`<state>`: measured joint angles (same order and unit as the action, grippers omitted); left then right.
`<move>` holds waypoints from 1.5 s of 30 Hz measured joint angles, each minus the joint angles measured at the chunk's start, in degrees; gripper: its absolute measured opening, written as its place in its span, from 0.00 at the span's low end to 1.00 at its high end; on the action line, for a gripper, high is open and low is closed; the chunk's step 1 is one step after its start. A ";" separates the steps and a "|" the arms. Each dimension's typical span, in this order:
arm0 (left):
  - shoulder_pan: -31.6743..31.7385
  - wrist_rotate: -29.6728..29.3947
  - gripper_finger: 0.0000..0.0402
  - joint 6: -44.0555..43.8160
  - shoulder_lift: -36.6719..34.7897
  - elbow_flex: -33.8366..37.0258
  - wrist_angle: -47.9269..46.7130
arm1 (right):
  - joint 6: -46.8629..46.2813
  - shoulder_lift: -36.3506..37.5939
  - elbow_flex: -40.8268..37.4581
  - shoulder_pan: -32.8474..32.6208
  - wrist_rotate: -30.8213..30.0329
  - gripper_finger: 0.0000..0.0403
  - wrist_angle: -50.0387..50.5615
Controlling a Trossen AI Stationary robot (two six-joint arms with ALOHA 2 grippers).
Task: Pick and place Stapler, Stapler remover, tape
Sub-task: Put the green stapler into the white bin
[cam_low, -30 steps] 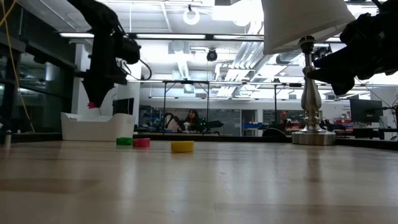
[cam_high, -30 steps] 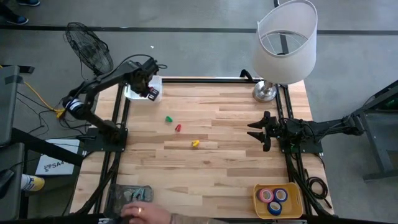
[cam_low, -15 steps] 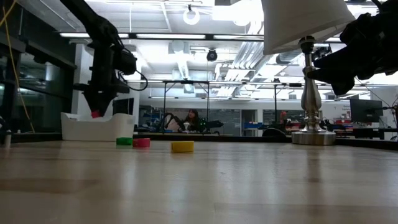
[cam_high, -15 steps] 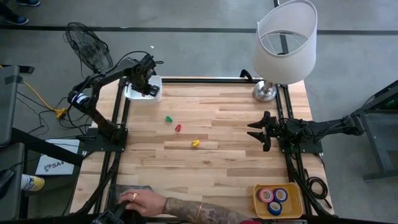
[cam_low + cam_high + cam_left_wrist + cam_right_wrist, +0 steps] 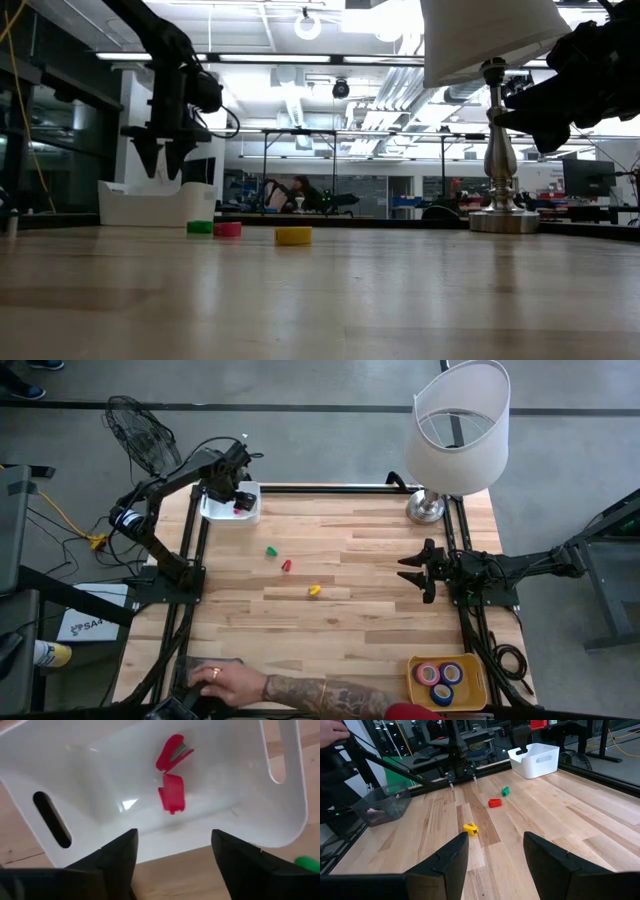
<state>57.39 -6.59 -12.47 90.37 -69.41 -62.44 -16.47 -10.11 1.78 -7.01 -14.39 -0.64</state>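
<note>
A red staple remover (image 5: 171,775) lies on the floor of the white bin (image 5: 232,510) at the table's far left corner. My left gripper (image 5: 172,855) hangs open just above the bin (image 5: 155,205), touching nothing. Green (image 5: 271,551), red (image 5: 286,565) and yellow (image 5: 314,591) staple removers lie on the wood toward the far left. Tape rolls (image 5: 440,676) sit in a yellow tray (image 5: 470,695) at the near right. My right gripper (image 5: 415,570) waits open above the table's right side. No stapler shows.
A lamp (image 5: 455,430) stands at the far right corner, and a fan (image 5: 145,440) stands beyond the far left. A person's hand (image 5: 215,678) rests on a clear container at the near left edge. Bare wood lies across the middle and near side.
My left gripper has gone down over the white bin, shifted a little toward the far edge, and opened, letting go of the red staple remover, which now lies inside the bin. The person's arm has reached farther in along the near edge.
</note>
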 joint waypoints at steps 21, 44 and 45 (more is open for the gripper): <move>-11.09 -0.07 0.66 0.59 -0.20 -10.38 -6.66 | 0.00 0.00 0.00 0.00 0.00 0.45 0.00; -30.92 3.78 0.66 16.81 5.73 -7.41 -5.25 | 0.00 0.00 0.00 0.00 -0.01 0.45 0.00; -31.39 4.42 0.66 20.41 6.02 -6.85 -4.12 | 0.00 -0.02 0.00 0.02 0.00 0.45 0.00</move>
<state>26.00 -2.16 7.95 96.39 -76.27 -66.57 -16.47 -10.13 1.78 -6.98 -14.39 -0.64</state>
